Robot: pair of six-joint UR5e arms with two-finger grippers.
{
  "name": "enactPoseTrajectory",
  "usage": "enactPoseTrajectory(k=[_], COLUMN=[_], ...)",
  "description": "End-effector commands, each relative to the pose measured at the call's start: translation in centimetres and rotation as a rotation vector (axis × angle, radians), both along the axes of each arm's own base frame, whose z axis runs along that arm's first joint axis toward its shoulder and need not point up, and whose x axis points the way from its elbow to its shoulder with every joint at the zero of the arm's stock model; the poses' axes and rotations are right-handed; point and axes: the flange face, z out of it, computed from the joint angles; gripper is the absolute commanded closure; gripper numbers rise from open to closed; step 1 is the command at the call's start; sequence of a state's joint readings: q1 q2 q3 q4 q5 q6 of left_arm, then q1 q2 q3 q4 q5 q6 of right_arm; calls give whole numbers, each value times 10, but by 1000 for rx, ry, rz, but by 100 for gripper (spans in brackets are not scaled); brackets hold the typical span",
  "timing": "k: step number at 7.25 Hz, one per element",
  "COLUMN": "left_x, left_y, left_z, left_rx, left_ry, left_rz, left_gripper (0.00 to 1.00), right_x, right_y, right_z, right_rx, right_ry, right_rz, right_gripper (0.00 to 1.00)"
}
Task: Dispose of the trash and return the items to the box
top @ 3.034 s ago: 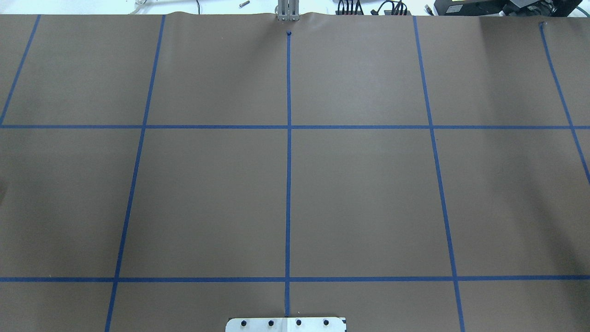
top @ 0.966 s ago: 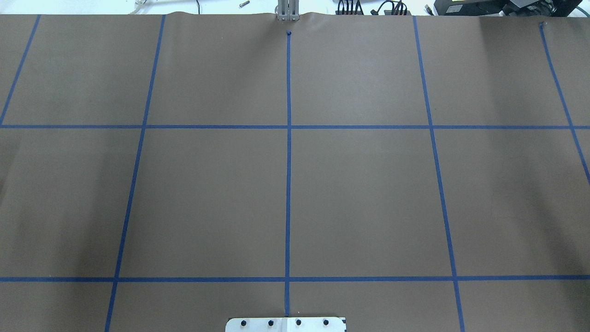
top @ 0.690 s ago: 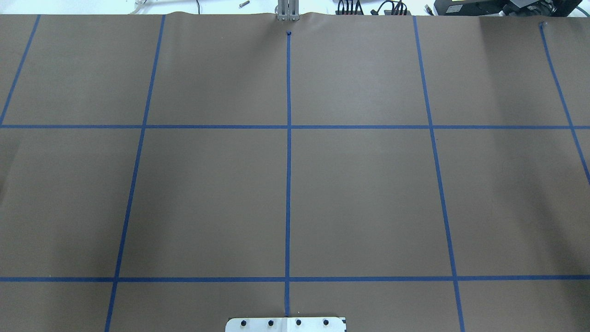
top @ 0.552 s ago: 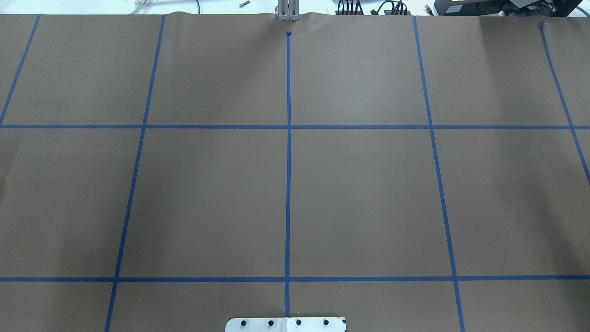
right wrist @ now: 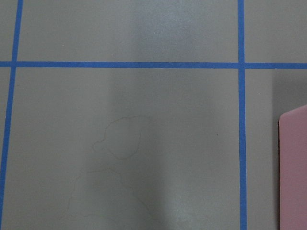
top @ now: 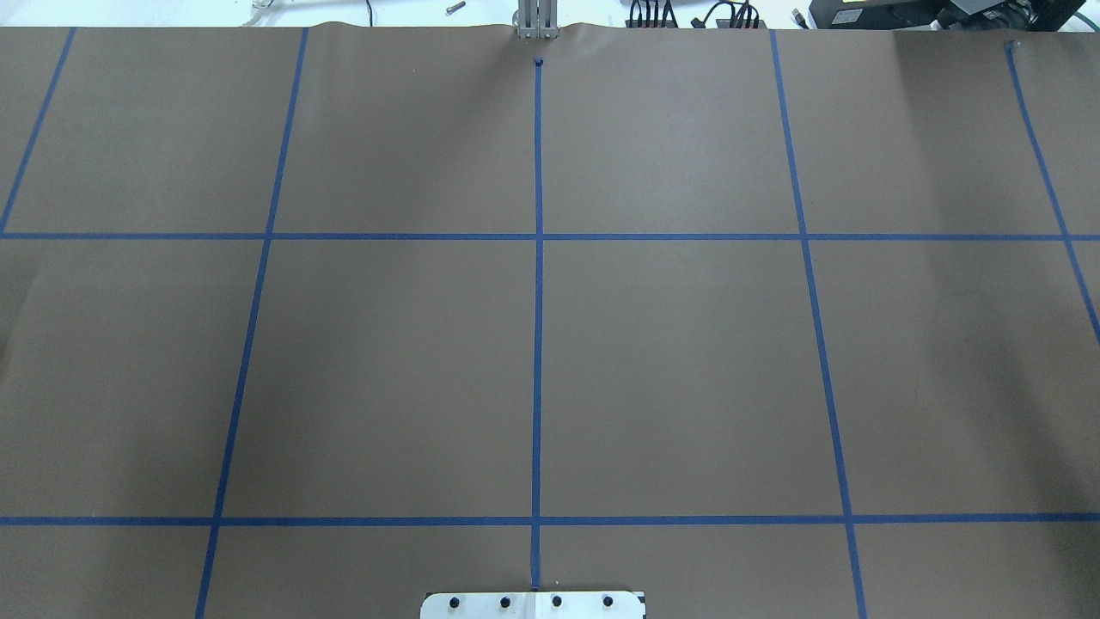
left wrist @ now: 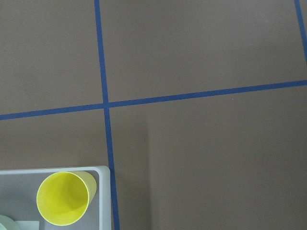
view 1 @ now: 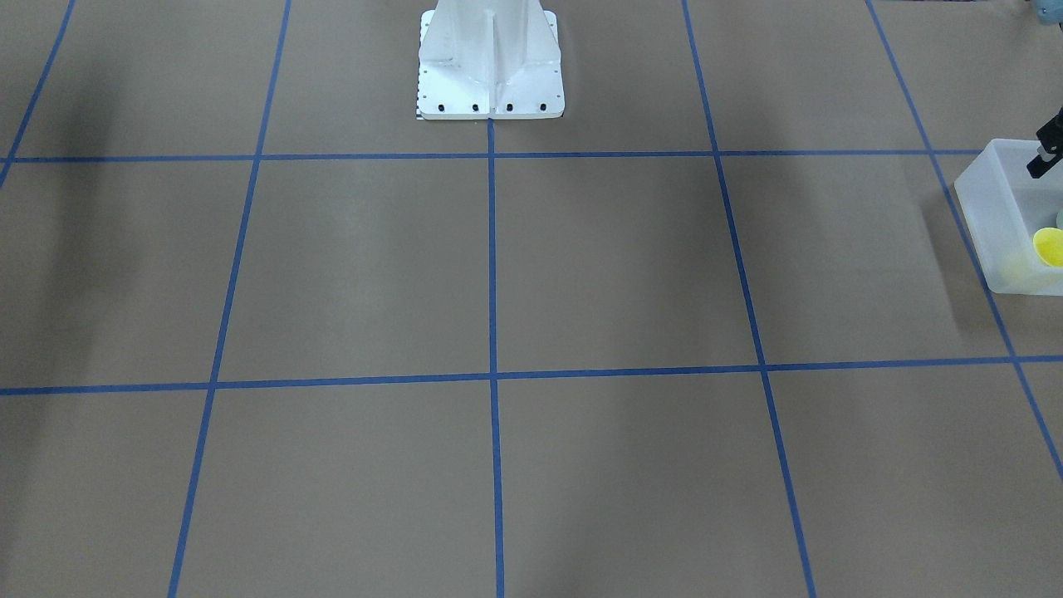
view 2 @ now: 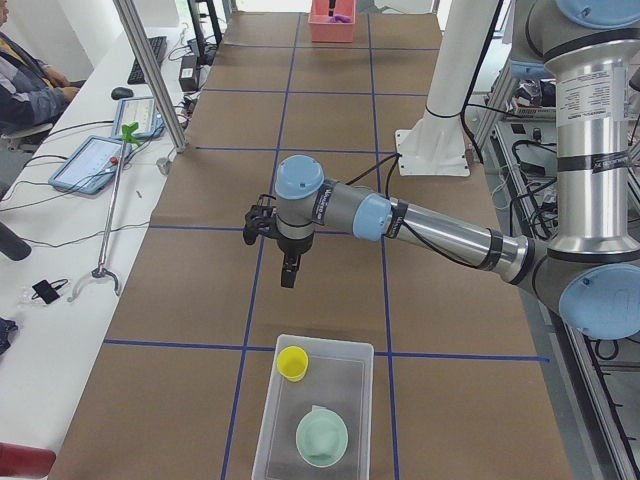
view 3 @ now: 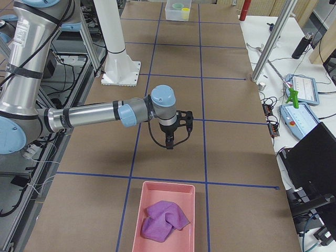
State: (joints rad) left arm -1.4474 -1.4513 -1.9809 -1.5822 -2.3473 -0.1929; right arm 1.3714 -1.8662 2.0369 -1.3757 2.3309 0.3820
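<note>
Both items, yellow plastic cup (view 2: pixel 292 362) and mint round bowl (view 2: pixel 322 438), are sitting in frosted rectangular box (view 2: pixel 266 418); left fingers (view 2: pixel 288 273) are hovering near it, spread: cannot tell.

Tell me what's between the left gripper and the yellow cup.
Exterior left view: only brown paper and the box rim separate the left gripper from the yellow cup.
</note>
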Motion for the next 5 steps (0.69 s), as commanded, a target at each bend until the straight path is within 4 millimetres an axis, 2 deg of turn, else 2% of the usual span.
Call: enactPoseTrajectory(k=[1, 3, 4, 5], left_x=[1, 2, 2, 0], left_y=[-4, -15, -14, -10], left_z=[9, 14, 13, 22], left_rx=[-13, -23, -21, -38], left_ry=[-1, -1, 1, -3], left_rz=[3, 3, 2, 0], left_gripper=[2, 2, 2, 2], right_x=[4, 12, 12, 13], right_y=[-1, 0, -2, -1], right_z=[-1, -4, 0, 11], right_rx=[5, 11, 5, 13], right_ry=[-1, -1, 8, 20], right_rz=[9, 30, 32, 6], right_gripper=[0, 0, 0, 0])
